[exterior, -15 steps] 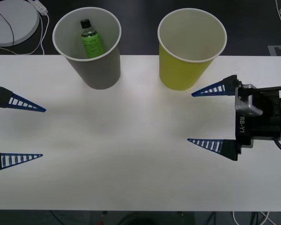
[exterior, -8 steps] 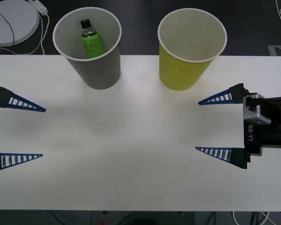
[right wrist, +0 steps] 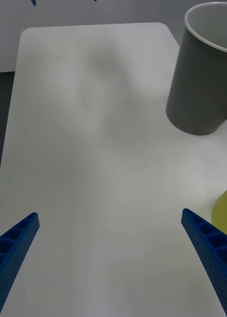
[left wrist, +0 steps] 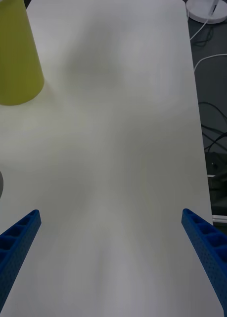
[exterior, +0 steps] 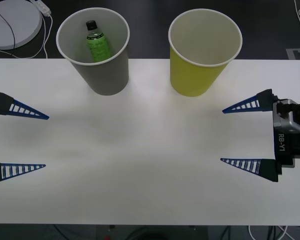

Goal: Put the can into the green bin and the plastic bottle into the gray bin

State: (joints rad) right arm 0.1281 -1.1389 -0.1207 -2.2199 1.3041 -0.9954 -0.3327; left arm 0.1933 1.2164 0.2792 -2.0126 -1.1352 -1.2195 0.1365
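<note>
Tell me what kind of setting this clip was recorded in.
Probably a lab or test room: a plain white table holds just the gray bin and the green bin on a dark floor, with loose cables nearby.

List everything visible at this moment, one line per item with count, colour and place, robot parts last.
gray bin: 1, gray with white inside, back of the table, left of centre.
plastic bottle: 1, green liquid, black cap, inside the gray bin.
green bin: 1, yellow-green with white inside, back of the table, right of centre.
table: 1, white.
round disc: 1, white, off the table at far left, with a cable.
left pincer: 1, blue fingers, open, over the table's left edge.
right pincer: 1, blue fingers, open, over the table's right edge.
</note>
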